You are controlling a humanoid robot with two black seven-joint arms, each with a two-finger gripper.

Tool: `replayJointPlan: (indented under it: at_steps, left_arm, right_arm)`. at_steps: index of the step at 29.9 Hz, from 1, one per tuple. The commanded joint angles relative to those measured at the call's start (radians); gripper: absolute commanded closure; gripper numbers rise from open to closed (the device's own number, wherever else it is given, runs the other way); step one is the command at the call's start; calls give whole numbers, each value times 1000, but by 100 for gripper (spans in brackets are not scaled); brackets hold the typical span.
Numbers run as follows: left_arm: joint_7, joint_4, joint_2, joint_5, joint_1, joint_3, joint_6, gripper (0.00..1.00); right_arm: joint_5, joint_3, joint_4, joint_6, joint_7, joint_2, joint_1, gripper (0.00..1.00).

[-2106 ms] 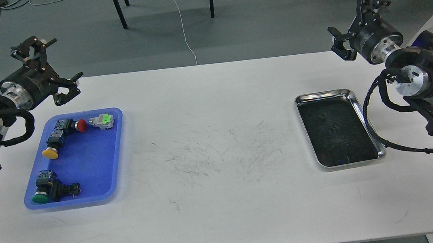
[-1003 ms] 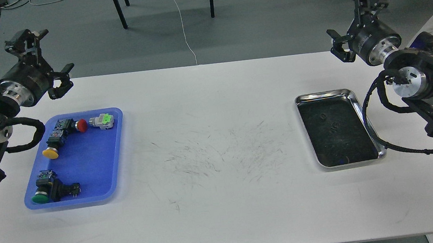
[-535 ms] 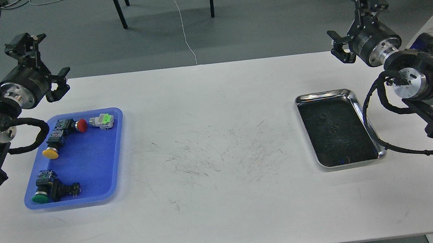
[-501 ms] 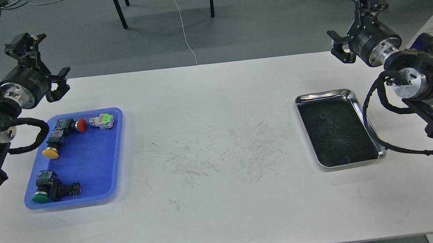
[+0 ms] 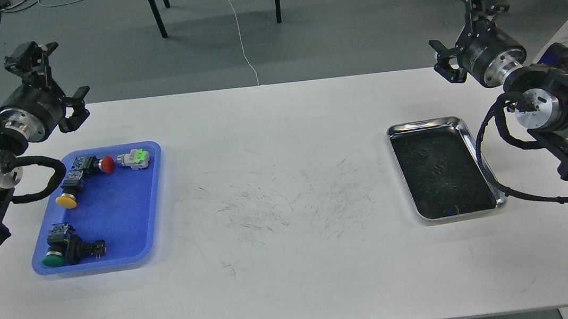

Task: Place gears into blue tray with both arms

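Note:
The blue tray [image 5: 119, 215] lies at the table's left and holds push-button switches with red [image 5: 107, 164], yellow [image 5: 66, 201] and green [image 5: 53, 259] caps. Two tiny dark gears show faintly on the dark bottom of the steel tray [image 5: 422, 125] at the right. My left gripper [image 5: 54, 73] hangs open and holds nothing above the table's far left corner, behind the blue tray. My right gripper [image 5: 461, 27] is also open with nothing in it, raised over the far right edge, behind the steel tray.
A white and green switch part [image 5: 135, 159] lies in the blue tray's far right corner. The white table [image 5: 288, 196] between the trays is scuffed with dark marks. Chair legs and cables stand on the floor beyond the far edge.
My left gripper has drawn back to the left and away from the blue tray's far corner. The right gripper has barely shifted. The trays and their contents have not moved.

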Motion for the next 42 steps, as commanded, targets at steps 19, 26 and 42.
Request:
replayJointPlan:
  at_steps: [19,26,42]
  left_arm:
    - [-2,0,2,11,-9,-2,-2,1]
    - [-2,0,8,11,-14,-2,-2,1]
    - [-3,0,23,9,-14,-3,-2,1]
  right_arm:
    - [-22,-604,23,-1,-62,-130,302,1]
    - [-26,-957,76,17,-61,-121,511,1]
    - [-311,-1135,107,-1,-57,-15,605,2]
